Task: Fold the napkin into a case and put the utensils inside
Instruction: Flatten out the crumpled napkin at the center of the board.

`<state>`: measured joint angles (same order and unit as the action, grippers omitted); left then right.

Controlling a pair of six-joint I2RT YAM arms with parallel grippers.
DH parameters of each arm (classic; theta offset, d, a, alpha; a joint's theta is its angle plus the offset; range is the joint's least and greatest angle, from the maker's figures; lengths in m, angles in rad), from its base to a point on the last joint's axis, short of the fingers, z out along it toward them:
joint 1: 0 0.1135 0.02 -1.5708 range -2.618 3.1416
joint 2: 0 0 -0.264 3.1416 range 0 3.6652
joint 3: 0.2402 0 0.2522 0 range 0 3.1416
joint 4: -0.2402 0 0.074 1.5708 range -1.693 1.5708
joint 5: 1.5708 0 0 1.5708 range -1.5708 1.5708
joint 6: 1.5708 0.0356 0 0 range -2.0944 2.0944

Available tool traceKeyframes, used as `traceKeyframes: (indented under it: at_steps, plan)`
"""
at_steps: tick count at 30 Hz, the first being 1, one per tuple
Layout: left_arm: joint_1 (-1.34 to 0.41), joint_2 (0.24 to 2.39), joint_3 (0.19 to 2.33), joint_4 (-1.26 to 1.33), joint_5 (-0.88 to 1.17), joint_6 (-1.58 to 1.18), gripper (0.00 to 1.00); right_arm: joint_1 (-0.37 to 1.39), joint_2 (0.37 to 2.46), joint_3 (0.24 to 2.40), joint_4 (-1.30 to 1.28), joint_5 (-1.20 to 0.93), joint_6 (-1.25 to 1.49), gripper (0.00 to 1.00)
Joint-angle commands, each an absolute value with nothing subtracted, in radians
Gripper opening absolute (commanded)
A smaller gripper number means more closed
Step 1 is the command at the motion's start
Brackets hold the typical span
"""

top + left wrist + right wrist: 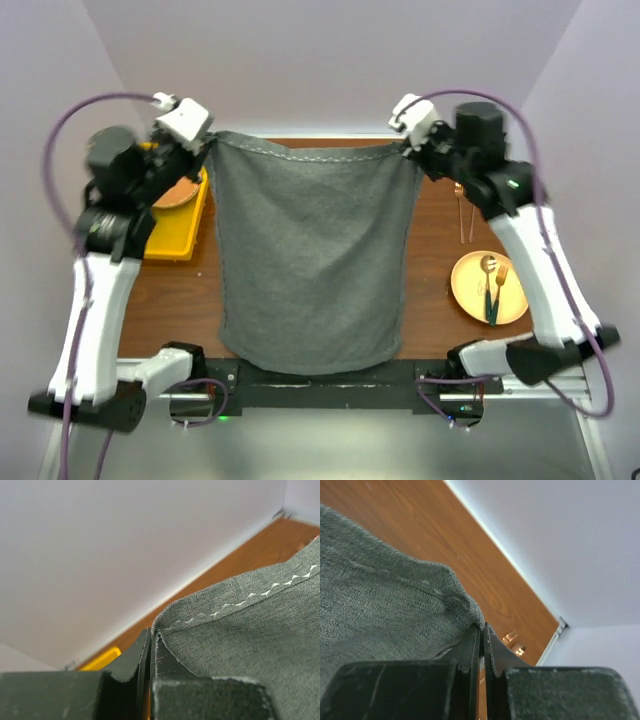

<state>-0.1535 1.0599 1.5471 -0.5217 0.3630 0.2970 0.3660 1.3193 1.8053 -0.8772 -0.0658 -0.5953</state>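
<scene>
While pinching the napkin (310,260) by its top corners, hold it spread like a curtain across mid-frame. Clamped tight at the upper-left corner by the left gripper (206,143), at the upper-right by the right gripper (408,147). Lower right: copper utensils (488,270) on a yellow-orange plate (466,288).

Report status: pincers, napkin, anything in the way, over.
Both shut on napkin corners: left pincer, right pincer. Cloth spread between them, unfolded. Right side: utensils on plate, clear of cloth.
</scene>
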Motion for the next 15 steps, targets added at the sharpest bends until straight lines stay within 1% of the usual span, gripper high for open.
traceKeyframes:
  at_steps: [1,2,4,5,6,7,8,9,10,11,12,13,14,15]
  plan:
    - [-0.152,1.25,1.399,-0.413,0.221,0.268,0.0,0.365,1.423,1.649,-0.599,0.094,-0.687,0.0]
    - [-0.152,1.279,1.369,-0.353,0.222,0.262,0.0,0.365,1.469,1.629,-0.521,0.092,-0.692,0.0]
    - [-0.152,1.38,1.358,-0.299,0.212,0.238,0.0,0.364,1.543,1.612,-0.451,0.086,-0.692,0.0]
    - [-0.152,1.423,1.371,-0.27,0.201,0.23,0.0,0.365,1.583,1.621,-0.407,0.086,-0.69,0.0]
    - [-0.152,1.522,1.391,-0.267,0.189,0.216,0.0,0.365,1.683,1.655,-0.387,0.092,-0.69,0.0]
    - [-0.152,1.576,1.416,-0.265,0.158,0.209,0.0,0.364,1.733,1.681,-0.371,0.106,-0.69,0.0]
    - [-0.152,1.632,1.481,-0.281,0.146,0.215,0.0,0.365,1.791,1.713,-0.356,0.121,-0.689,0.1]
    - [-0.15,1.735,1.521,-0.288,0.131,0.212,0.04,0.364,1.89,1.802,-0.363,0.138,-0.686,0.22]
    - [-0.146,1.782,1.563,-0.297,0.103,0.207,0.1,0.359,1.946,1.86,-0.382,0.168,-0.672,0.33]
    - [-0.144,1.819,1.631,-0.305,0.094,0.203,0.24,0.356,1.989,1.921,-0.45,0.175,-0.663,0.56]
    - [-0.141,1.862,1.656,-0.302,0.083,0.199,0.29,0.342,2.055,2.041,-0.49,0.17,-0.651,0.65]
    - [-0.138,1.873,1.676,-0.301,0.074,0.198,0.36,0.331,2.074,2.093,-0.53,0.16,-0.62,0.72]
    - [-0.137,1.878,1.698,-0.305,0.074,0.207,0.47,0.324,2.089,2.136,-0.599,0.135,-0.606,0.79]
    - [-0.137,1.873,1.701,-0.307,0.072,0.213,0.52,0.305,2.098,2.19,-0.629,0.12,-0.597,0.81]
